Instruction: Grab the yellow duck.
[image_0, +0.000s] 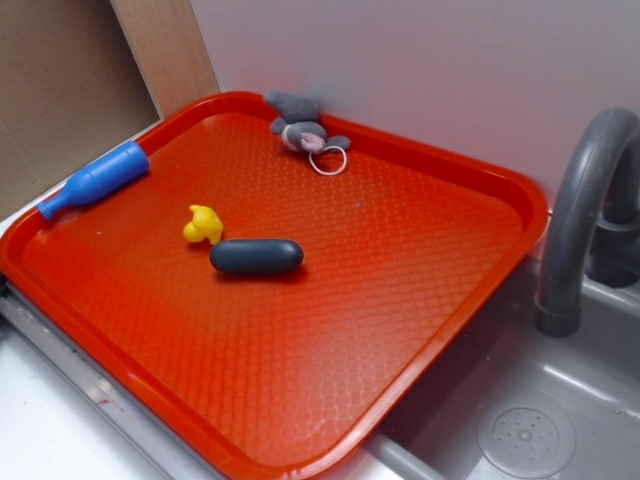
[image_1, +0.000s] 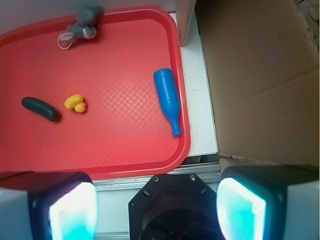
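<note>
So the hand (image_1: 157, 200) is hanging back off the tray's near edge, fingers (image_1: 65, 210) spread wide with nothing between them. You only catch it from the wrist view; the side camera doesn't show the arm at all. It's parked over the pale worktop (image_1: 200, 125) strip, well apart from anything it needs.

Moving out from there: the red tray (image_0: 440, 300) with the waffle pattern, a blue bottle (image_1: 167, 97) lying on its side along the edge by the cardboard, then the yellow duck (image_1: 75, 103) sitting more or less mid-tray. Right next to the duck is a dark capsule (image_0: 256, 256), and they look nearly touching in the side view, with a small gap in the wrist view. Way at the far rim there's a grey plush mouse (image_0: 300, 128) with a little white ring, and off to the side a grey tap (image_0: 580, 210) over a sink.

If I were doing this, I'd bring the hand across and past the bottle first, center it over the duck, then turn it so the fingers close along the line that doesn't include the capsule. The duck's tiny and lumpy, probably squishy, so go low, nearly to the tray floor, and squeeze the body rather than the head. Main risk I see is a finger clipping the capsule and knocking the duck away.
</note>
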